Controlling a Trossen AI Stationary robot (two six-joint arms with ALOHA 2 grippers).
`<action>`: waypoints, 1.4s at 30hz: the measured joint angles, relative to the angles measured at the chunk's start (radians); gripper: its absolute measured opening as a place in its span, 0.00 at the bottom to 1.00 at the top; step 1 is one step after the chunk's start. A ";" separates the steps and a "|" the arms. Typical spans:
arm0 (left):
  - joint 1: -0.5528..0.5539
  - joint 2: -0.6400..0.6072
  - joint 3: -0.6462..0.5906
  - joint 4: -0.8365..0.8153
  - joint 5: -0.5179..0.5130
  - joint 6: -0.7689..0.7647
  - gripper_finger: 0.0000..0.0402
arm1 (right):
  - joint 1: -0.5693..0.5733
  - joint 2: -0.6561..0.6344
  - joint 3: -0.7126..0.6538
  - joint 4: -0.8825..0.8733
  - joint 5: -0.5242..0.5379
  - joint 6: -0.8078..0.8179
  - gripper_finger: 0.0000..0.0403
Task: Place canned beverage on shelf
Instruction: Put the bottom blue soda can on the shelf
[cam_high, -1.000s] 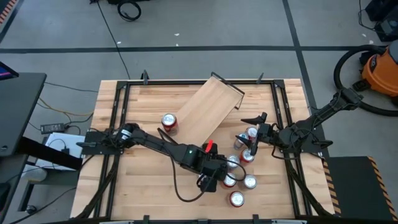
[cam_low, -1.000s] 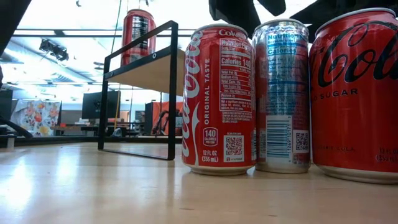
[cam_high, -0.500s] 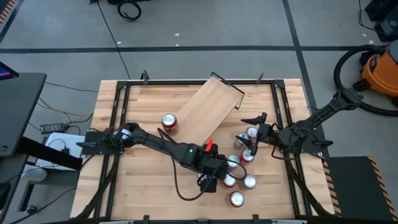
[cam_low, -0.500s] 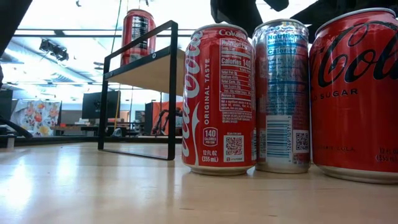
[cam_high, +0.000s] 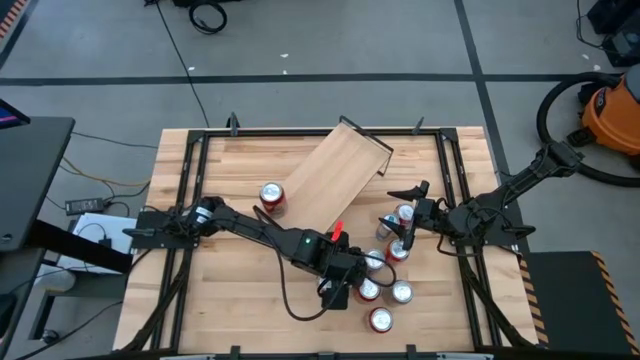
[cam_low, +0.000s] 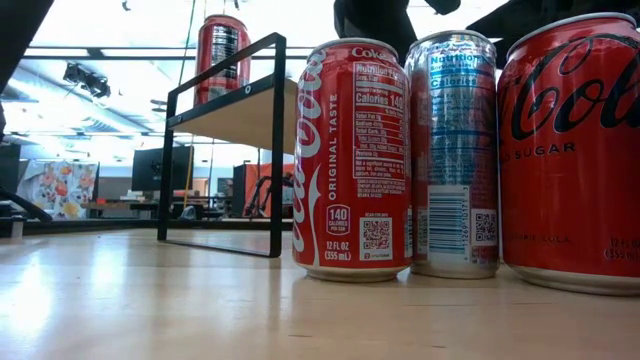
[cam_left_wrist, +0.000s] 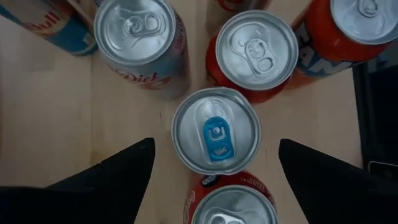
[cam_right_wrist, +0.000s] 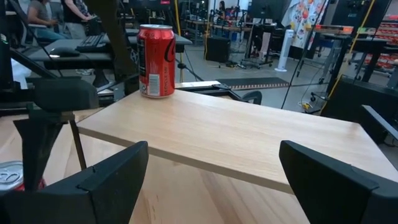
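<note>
Little has moved in the past second: the left gripper (cam_high: 362, 281) has stayed still above the cluster of cans (cam_high: 385, 275), and the right arm has held its place. The shelf (cam_high: 330, 180) lies askew across the middle of the tabletop, one black-framed end near the far edge. A red can (cam_high: 271, 195) stands on the shelf's near-left corner; the right wrist view shows it upright on the plank. The other cans stand grouped toward the tabletop's near-right part. The left gripper hangs over them with jaws spread wide and empty, a silver can with a blue tab (cam_left_wrist: 216, 130) centred between its fingers (cam_left_wrist: 118, 171). The right gripper (cam_high: 403, 216), also wide open and holding nothing, sits at the cluster's far side, facing the shelf.
</note>
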 joint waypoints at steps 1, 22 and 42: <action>0.000 0.000 0.000 0.000 0.009 0.000 0.88 | 0.000 0.000 0.000 0.000 0.000 -0.002 0.93; 0.015 0.001 -0.003 0.054 -0.001 0.002 0.88 | 0.000 0.000 0.000 0.008 0.010 -0.038 0.93; 0.016 0.001 -0.117 0.175 0.023 0.000 0.80 | 0.000 -0.001 0.000 0.008 0.010 -0.033 0.93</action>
